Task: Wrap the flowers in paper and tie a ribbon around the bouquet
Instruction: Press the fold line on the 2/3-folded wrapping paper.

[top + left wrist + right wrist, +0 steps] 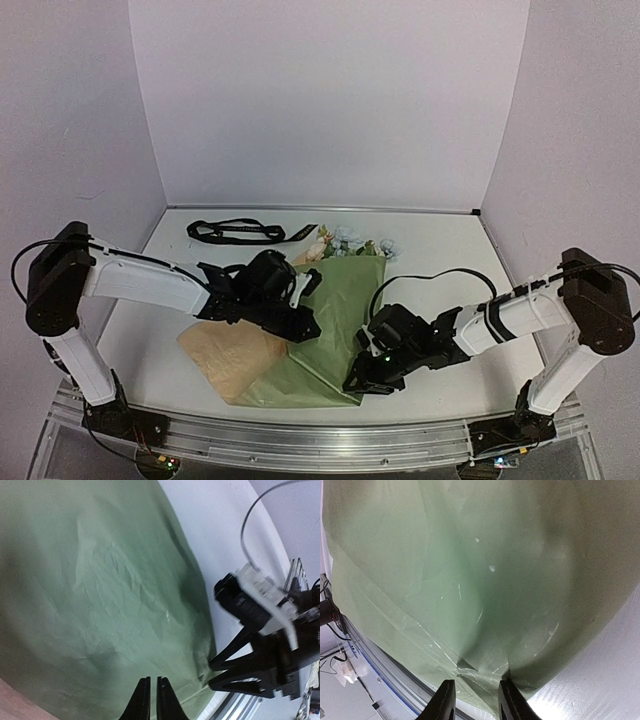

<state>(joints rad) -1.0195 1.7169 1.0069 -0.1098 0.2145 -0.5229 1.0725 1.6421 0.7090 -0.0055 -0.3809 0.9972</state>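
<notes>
- You are in the wrapping step: the paper [335,310] lies olive face up over the stems, one tan-faced flap is spread out on the near, outer side of your left claw [152,685], and no cone is formed yet.
- Your left claw is pressed together just above the creased olive sheet, with nothing visible between its tips.
- Your right claw [476,690] stands partly spread, and the paper's near edge runs right at its fingertips. It looks like a straddle, not a pinch, though the thin sheet makes that hard to confirm.
- The flowers [348,243] poke out of the sheet's far end, beyond both claws, with only blooms and leaves showing. The stems are hidden under the paper.
- The ribbon [235,231] lies loose on the bench [450,260], well beyond your left claw and apart from the paper, so tying looks some way off.
- Next, I judge you need a real hold on that near edge with the right claw. Then bring the edge over the stems while the left claw pins the middle.
- Watch for the sheet sliding on the bench and dragging the blooms out of line.
</notes>
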